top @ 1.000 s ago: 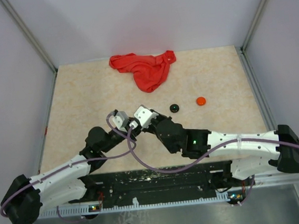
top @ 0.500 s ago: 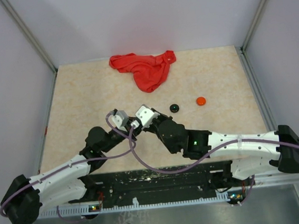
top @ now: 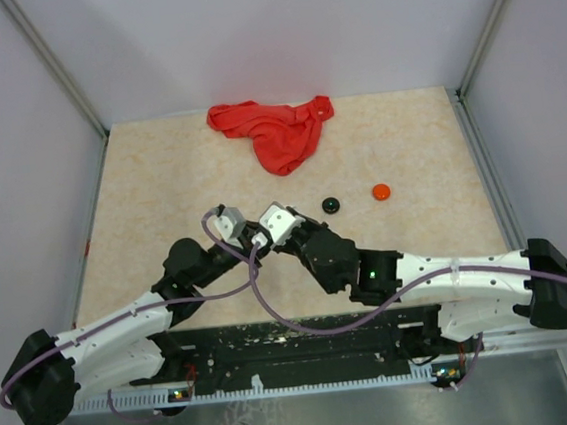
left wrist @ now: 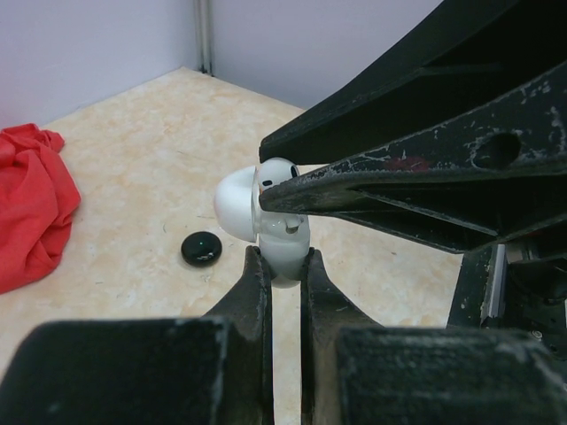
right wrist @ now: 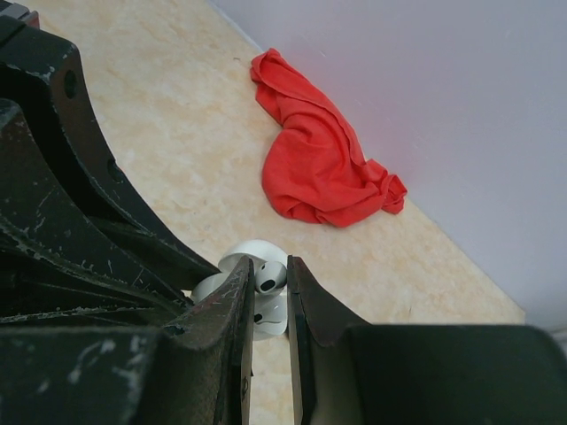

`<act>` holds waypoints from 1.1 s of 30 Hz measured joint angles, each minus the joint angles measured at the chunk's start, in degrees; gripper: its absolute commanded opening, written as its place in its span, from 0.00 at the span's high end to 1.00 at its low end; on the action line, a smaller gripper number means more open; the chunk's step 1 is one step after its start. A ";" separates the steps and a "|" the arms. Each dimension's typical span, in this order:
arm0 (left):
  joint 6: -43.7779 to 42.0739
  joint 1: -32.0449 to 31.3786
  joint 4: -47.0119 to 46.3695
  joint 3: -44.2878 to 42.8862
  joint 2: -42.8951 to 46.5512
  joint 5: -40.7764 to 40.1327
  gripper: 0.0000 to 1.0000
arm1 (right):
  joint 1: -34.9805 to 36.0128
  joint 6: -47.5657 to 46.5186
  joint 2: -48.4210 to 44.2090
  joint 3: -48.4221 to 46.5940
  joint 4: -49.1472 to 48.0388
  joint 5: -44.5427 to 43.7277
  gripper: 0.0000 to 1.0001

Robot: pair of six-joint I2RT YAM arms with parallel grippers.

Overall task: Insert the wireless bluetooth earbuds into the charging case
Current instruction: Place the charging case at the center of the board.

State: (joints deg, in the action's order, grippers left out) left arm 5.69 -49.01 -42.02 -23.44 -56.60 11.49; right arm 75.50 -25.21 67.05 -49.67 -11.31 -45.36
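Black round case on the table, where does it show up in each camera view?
Top external: black round case mid-table, below the red cloth in the picture.
Left wrist: black round case left of centre, right of the red cloth.
Right wrist: not in view.
Shared landmark: the red cloth, in all three views.

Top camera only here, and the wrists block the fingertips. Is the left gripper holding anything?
Observer: Yes. In the left wrist view, the left gripper is shut on the lower part of a white case and holds it off the table.
Operator: And the right one?
Observer: In the right wrist view, the right gripper is shut on a white earbud, pressed right up against that case.
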 measured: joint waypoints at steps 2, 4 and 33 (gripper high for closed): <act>0.20 -0.04 0.09 0.00 0.00 0.00 0.99 | 0.11 -0.28 0.00 0.20 -0.20 0.07 0.88; 0.57 -0.09 0.09 -0.02 0.02 -0.04 0.99 | 0.13 -0.35 0.00 0.20 -0.24 0.13 0.88; 6.12 -0.39 3.17 -1.31 0.00 -3.54 0.99 | 0.11 0.59 -2.27 1.70 2.40 5.35 0.75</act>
State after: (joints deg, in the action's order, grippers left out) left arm 11.81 -49.41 -38.85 -24.75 -56.60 7.94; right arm 75.61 -24.62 64.77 -47.97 -8.91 -40.01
